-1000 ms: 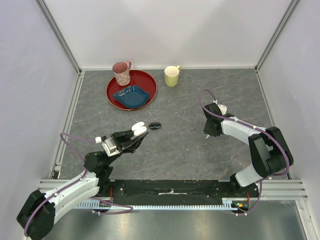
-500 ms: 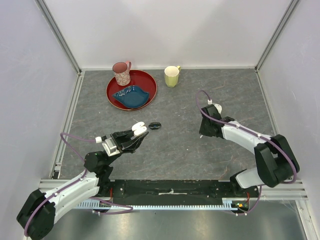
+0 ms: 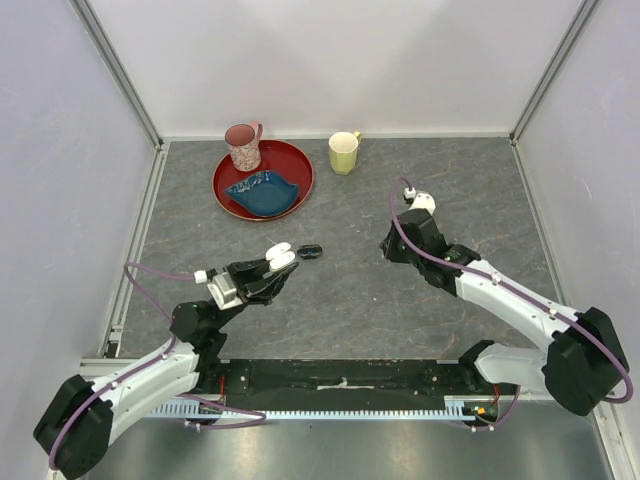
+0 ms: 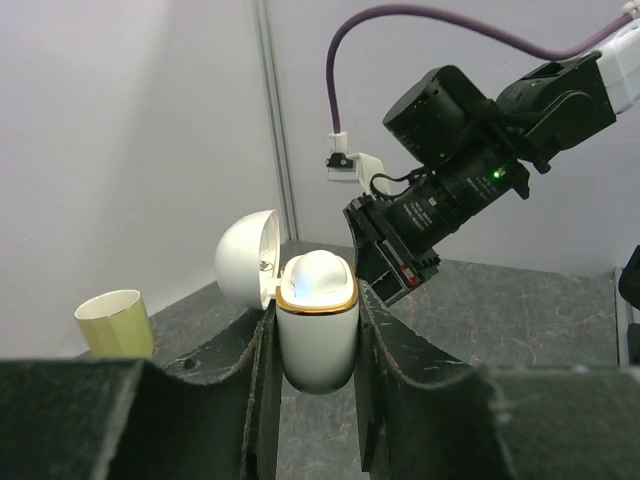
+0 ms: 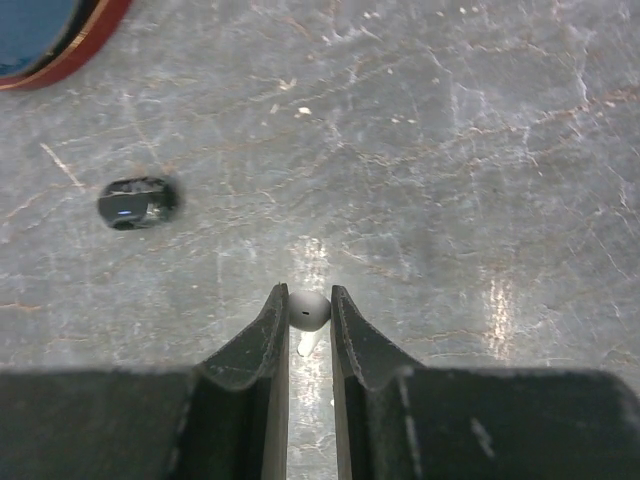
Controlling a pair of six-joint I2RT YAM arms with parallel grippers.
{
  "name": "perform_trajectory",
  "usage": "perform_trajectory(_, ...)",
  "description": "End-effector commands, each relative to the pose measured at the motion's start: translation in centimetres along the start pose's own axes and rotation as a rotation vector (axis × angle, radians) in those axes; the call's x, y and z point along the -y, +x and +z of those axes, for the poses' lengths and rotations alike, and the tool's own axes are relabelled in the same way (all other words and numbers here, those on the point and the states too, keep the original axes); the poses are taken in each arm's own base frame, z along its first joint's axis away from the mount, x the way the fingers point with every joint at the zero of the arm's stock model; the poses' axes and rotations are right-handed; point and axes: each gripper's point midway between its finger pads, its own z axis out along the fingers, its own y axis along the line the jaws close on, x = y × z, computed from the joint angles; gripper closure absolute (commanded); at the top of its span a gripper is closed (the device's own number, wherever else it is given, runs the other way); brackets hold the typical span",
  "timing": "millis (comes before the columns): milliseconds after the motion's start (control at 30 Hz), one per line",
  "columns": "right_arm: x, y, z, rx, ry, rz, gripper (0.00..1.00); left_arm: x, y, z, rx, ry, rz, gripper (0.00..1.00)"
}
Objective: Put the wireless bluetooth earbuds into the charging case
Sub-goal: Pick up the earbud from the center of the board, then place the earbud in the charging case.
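Right wrist view shows only the bulb of a tiny white plastic earbud [image 5: 309,311], pinched between the tips of the right gripper [image 5: 309,296]. Its stem is mostly hidden in the narrow gap behind. Ahead of that hand and to its left, a small dark oval object [image 5: 137,203] lies on the grey stone-patterned table [image 5: 480,150]; what it is I cannot make out. Farther out the same way, a round red tray [image 5: 70,48] and the blue dish [image 5: 20,30] on it are cut off by the frame's corner.

From the left wrist, the left gripper [image 4: 315,330] is clamped on the body of a small white glossy charging case [image 4: 317,335]. The case is upright, with its domed lid [image 4: 245,262] hinged back to the left. A rounded white top fills the gold rim; whether that is an earbud I cannot tell. The right hand hangs just beyond the case, to its right, not touching it. A pale yellow-green cup [image 4: 113,322] stands far off to the left, its base hidden behind the finger.

From above, the held earbud is too small to pick out. A pink patterned mug [image 3: 243,147] stands at the tray's far rim.
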Motion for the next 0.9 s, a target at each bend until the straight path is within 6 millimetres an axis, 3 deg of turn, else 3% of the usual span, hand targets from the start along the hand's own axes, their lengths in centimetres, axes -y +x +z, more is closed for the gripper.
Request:
perform_trajectory(0, -3.5, -5.3, -2.0, 0.173, -0.099, -0.005, 1.00, -0.5, -1.6, 0.2, 0.061, -0.020, 0.052, 0.98)
perform_trajectory(233, -7.8, -7.7, -6.1, 0.291, -0.279, -0.030, 1.00, -0.5, -1.6, 0.1, 0.059, -0.023, 0.049, 0.98)
perform_trajectory(400, -9.4, -9.0, -8.4, 0.363, -0.350, -0.024, 1.00, -0.6, -1.6, 0.2, 0.056, -0.026, 0.039, 0.98)
perform_trajectory(867, -14.9, -9.8, -13.3, 0.482, -0.531, -0.087, 1.00, -0.7, -1.3, 0.2, 0.046, -0.034, 0.024, 0.98)
